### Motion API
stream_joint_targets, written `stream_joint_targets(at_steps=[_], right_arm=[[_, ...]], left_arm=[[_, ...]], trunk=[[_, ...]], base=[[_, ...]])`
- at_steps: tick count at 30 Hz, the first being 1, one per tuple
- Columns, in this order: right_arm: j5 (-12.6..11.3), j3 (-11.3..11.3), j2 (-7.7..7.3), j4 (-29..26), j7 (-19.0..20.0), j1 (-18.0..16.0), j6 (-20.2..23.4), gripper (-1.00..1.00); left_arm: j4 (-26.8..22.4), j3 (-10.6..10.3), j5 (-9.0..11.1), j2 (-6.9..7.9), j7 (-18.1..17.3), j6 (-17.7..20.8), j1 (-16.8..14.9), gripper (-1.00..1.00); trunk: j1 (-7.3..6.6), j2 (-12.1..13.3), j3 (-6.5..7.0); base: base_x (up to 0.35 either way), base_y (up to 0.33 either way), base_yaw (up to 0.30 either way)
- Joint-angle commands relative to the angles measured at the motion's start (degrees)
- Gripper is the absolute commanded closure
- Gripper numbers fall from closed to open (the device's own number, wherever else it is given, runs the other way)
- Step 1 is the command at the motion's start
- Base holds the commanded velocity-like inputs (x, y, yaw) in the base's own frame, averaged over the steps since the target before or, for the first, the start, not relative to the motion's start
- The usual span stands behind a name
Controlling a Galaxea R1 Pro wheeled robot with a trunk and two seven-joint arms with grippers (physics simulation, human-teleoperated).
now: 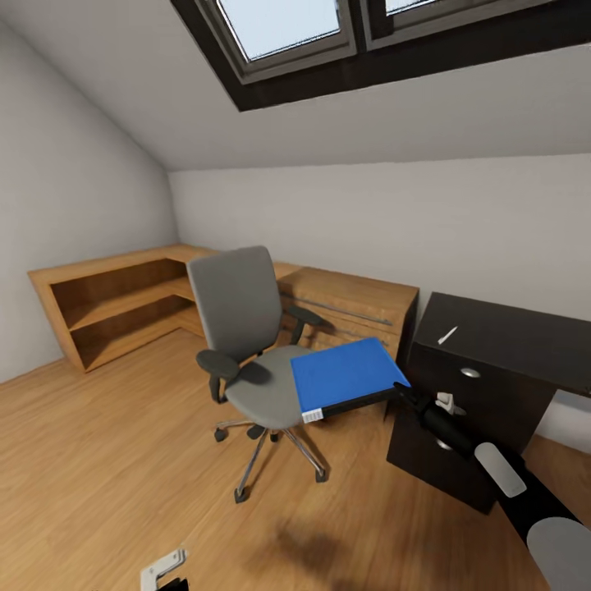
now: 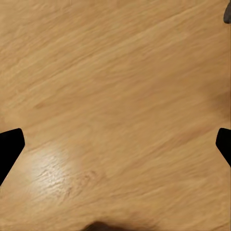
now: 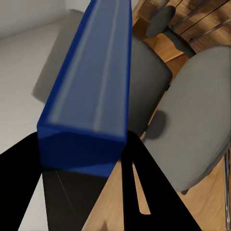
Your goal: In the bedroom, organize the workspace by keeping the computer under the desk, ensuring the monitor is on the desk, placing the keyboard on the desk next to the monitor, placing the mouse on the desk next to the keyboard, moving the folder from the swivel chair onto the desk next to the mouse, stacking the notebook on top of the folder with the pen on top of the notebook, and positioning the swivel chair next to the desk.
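Note:
The grey swivel chair point(image 1: 238, 312) stands on the wood floor in the middle of the room, its seat turned toward the black desk point(image 1: 525, 336) at the right. The blue folder point(image 1: 345, 373) lies level, partly over the seat and jutting out toward the desk. My right gripper point(image 1: 404, 391) is shut on the folder's black-edged corner; in the right wrist view the folder point(image 3: 91, 86) runs out from between the black fingers point(image 3: 149, 192), with the chair point(image 3: 202, 125) beyond it. A white pen point(image 1: 447, 335) lies on the desk top. My left gripper point(image 2: 115, 144) hangs open over bare floor.
Low oak shelving point(image 1: 123, 304) runs along the left and back walls behind the chair. The desk's black drawer unit with silver knobs point(image 1: 470, 372) sits just right of the folder. A skylight point(image 1: 287, 25) is overhead. Open floor lies in front of the chair.

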Motion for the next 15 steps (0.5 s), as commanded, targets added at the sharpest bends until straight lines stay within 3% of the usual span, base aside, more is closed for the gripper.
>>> stream_joint_targets(at_steps=[1, 15], right_arm=[[-0.6, 0.2, -0.03, 0.0, 0.0, 0.0, 0.3, 1.00], [-0.6, 0.3, 0.23, 0.2, -0.1, 0.0, 0.2, 1.00]], left_arm=[[0.0, -0.5, 0.6, 0.07, 0.4, -0.5, 0.0, -1.00], [1.0, -0.5, 0.5, -0.62, 0.3, -1.0, -0.1, -1.00]], trunk=[[-0.24, 0.4, 0.12], [-3.32, 6.0, 2.74]], base=[[-0.162, 0.000, 0.000], [-0.302, -0.011, -0.010]])
